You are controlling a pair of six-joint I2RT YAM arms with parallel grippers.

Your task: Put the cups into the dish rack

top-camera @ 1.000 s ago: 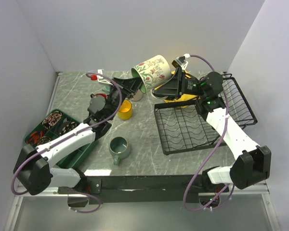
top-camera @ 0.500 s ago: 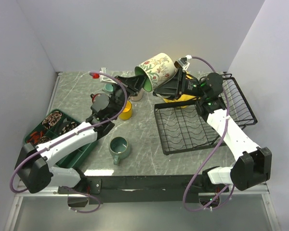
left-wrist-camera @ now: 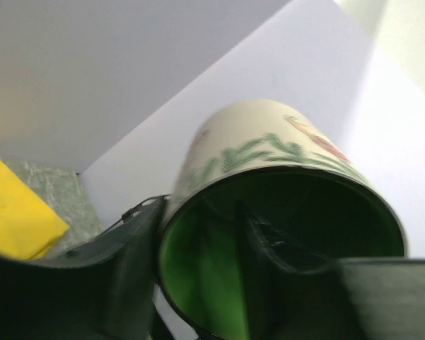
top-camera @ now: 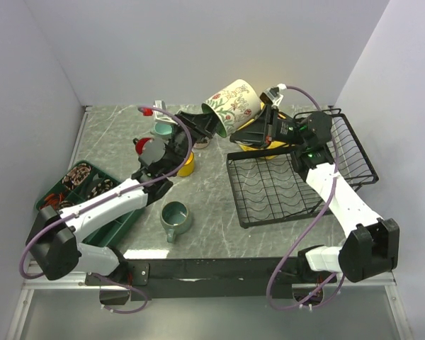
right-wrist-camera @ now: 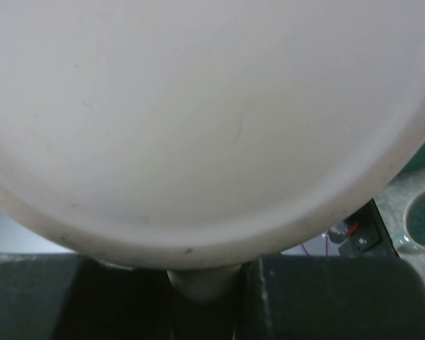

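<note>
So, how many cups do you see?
4 clearly: cream cup held aloft, yellow cup beside left arm, teal cup in front, pale cup at back. Arms may hide more.

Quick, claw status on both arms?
Left claw: open, straddling the cream mug rim.
Right claw: closed on that mug's handle.

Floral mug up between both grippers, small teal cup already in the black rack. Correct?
No. The small teal cup sits on the table, left of the black rack; see top view. Floral mug is up between left gripper and right gripper.
</note>
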